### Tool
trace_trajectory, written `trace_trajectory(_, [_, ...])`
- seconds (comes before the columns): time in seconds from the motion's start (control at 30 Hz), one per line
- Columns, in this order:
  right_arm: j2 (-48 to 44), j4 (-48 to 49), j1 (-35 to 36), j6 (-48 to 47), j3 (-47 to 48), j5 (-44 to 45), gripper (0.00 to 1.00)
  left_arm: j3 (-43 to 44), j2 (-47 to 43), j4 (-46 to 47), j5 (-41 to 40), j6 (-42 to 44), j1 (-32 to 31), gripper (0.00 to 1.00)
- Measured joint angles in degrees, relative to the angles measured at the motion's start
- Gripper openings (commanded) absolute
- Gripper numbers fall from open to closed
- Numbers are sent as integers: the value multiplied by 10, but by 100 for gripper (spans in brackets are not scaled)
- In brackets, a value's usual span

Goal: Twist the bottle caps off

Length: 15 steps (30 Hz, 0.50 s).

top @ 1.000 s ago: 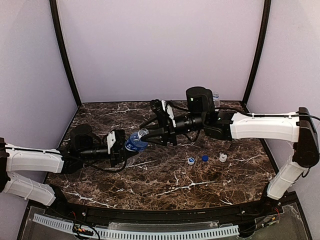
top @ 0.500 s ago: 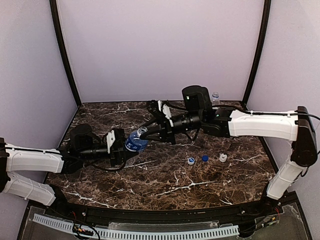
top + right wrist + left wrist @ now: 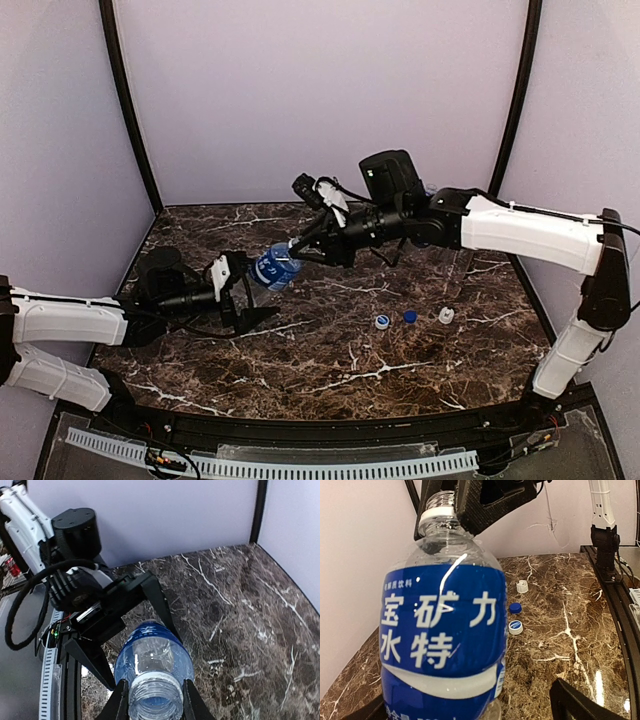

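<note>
Currently the right gripper point(image 3: 298, 250) is closed tight on the neck of a bottle point(image 3: 275, 268), one finger point(image 3: 120, 702) on each side just under the white collar ring. The bottle's mouth is open, with no cap on it. The bottle is clear, has a blue label with white Chinese characters, and is tilted with its mouth toward the right arm. It sits left of the middle of the marble table point(image 3: 330, 375), and its base looks raised off the surface, though I cannot be sure.

The left gripper point(image 3: 256, 298) is spread wide and holds nothing. In the left wrist view its fingers point(image 3: 580, 705) sit low on either side of the bottle's base and are not touching it.

Three loose caps lie in a short row on the table, well apart from the bottle on the right: a white cap with a blue inside point(image 3: 382, 321), a blue cap point(image 3: 409, 316) and a plain white cap point(image 3: 446, 315).
</note>
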Motion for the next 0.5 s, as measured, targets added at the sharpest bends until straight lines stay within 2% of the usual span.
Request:
trace_trajectory(0.2, [30,-105,-25,104,66,35,0,0,0,-3,-31,1,3,99])
trace_trajectory(0.23, [31,-115,-33,112,68,49,0,0,0,-5,-32,1,4,99])
trace_trajectory(0.27, [33,-123,-44,114,70,98,0,-2,-2,-6,-27,1,3,99])
trace_trajectory(0.4, [49,-120,-127,118,65,164,0,-3,-11,-6,-15,-1,-5,99])
trace_trajectory(0.5, [49,-108,-139,124,53,167,0,-3,-12,-5,-15,-4,-5,99])
